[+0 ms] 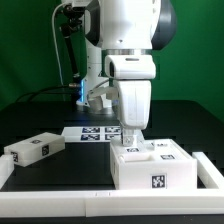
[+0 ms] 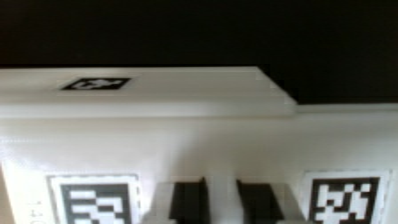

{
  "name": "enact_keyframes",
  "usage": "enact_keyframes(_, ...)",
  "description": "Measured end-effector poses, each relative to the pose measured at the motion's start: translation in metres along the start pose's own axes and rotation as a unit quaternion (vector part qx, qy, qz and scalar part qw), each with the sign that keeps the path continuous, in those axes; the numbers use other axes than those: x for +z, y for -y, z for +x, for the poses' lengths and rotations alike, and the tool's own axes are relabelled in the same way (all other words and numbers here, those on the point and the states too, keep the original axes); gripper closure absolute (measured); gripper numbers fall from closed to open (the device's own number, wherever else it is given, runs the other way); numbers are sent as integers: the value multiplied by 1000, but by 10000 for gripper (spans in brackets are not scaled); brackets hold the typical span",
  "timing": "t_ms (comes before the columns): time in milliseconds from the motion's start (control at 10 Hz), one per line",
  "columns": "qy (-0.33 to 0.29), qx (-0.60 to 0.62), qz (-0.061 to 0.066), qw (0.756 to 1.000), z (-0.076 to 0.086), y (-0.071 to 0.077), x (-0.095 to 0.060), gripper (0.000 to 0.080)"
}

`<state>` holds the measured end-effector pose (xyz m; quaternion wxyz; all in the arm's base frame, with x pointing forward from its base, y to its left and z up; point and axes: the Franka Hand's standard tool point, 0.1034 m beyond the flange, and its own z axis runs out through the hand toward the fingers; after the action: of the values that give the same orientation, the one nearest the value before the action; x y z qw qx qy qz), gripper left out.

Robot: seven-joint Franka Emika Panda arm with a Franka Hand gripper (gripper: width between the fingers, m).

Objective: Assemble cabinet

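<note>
From my remote desk I see the cabinet (image 1: 155, 168) at the black table's (image 1: 70, 168) near edge, toward the exterior view's right, the gripper (image 1: 131, 139) resting on its top with fingers (image 2: 185, 200) almost together, a loose white block (image 1: 33, 150) on the exterior view's left, and the marker board (image 1: 93, 133) behind.

The cabinet box (image 1: 155, 170), white plastic with black-and-white square tags on its top and front, is seen lying on its back at about five o'clock in the exterior view. A loose white tagged block (image 1: 35, 150) is laid flat, well apart, at nine o'clock from it.
</note>
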<state>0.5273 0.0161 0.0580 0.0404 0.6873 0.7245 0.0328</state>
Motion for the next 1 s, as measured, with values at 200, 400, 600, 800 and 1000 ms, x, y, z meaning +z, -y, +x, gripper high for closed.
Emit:
enact_keyframes(200,0,0,0,1000,0,0,0,729)
enact_keyframes(400,0,3,0,1000,0,0,0,729)
enact_keyframes(600,0,14,-3,1000,1,-9,0,729)
enact_keyframes(800,1,12,-5,1000,0,-24,0,729)
enact_keyframes(1000,1,1,-7,1000,-1,-37,1,729)
